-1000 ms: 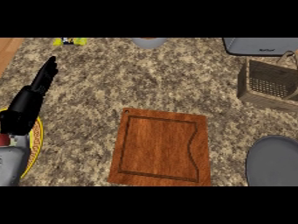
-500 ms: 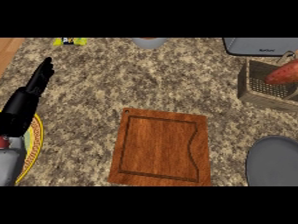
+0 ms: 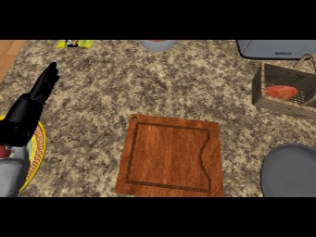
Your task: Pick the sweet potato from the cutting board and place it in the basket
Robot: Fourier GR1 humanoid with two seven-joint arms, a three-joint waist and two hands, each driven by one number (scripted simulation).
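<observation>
Sweet potato lying inside basket at upper right, as tasked; cutting board at centre bare. Left hand at left edge, fingers straight and together, idle, likely unneeded.

You have a speckled stone counter before you. A wooden cutting board lies flat near its middle, on the near side. A wicker basket stands at the right, well apart from the board. A grey plate sits at the lower right and a yellow-rimmed plate at the lower left. Along the far edge you see a grey box, a grey round thing and a small yellow thing.
</observation>
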